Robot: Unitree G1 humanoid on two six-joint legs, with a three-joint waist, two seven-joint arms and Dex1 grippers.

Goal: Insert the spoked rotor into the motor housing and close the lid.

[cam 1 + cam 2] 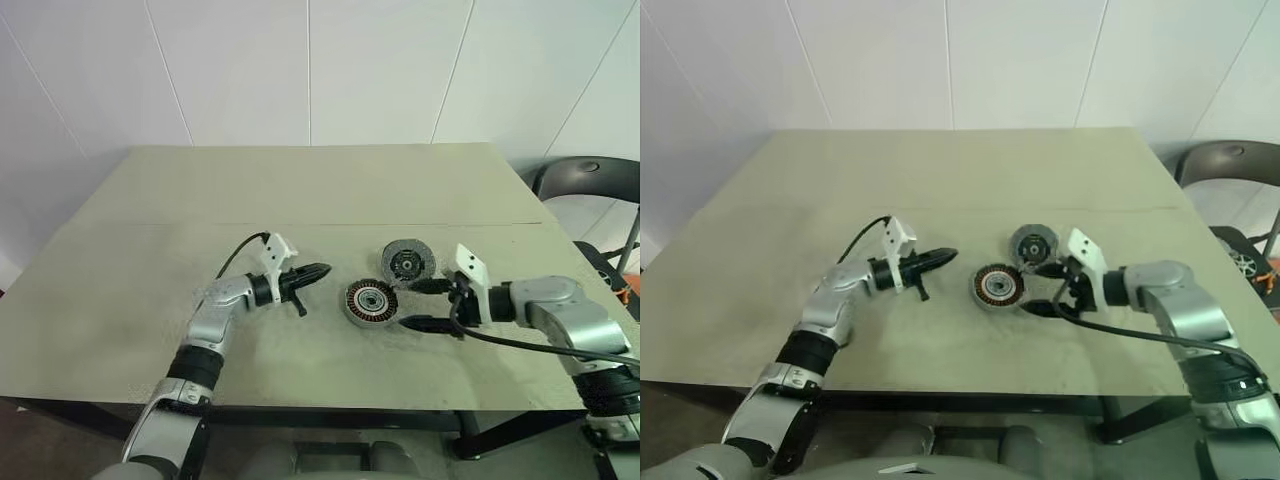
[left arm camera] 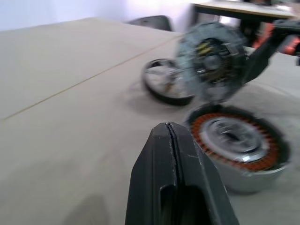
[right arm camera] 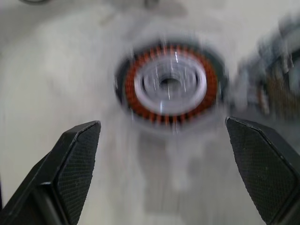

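The motor housing is lying flat on the table, open side up, right of the middle and toward the near edge. You are looking straight into its ring of coppery windings around a pale hub, so it is sitting ready to take a part from above. Just behind it, toward the far-right corner, a thin dark wheel is standing tilted, its face turned toward you; judging by its look, that is the spoked rotor. In the left wrist view a further round, rimmed part is lying beyond the rotor; it may be the lid, though you cannot be sure.

Your right gripper is sitting just to the right of the housing, aimed leftward and a little down at it, with its fingers spread wide. Nothing is lying between them, and the upper finger is reaching close to the rotor's lower edge; whether it is propping the wheel up is not clear. That wide spread suits a grasp across the housing or the rotor's rim.

Your left gripper is hovering above the table to the left of the housing, pointing level toward it, with its fingers pressed together and nothing between them. Held like that, it is serving more as a pusher or a steadying stop than as a grasping hand.

The rotor is not yet inside the housing and the lid is off.
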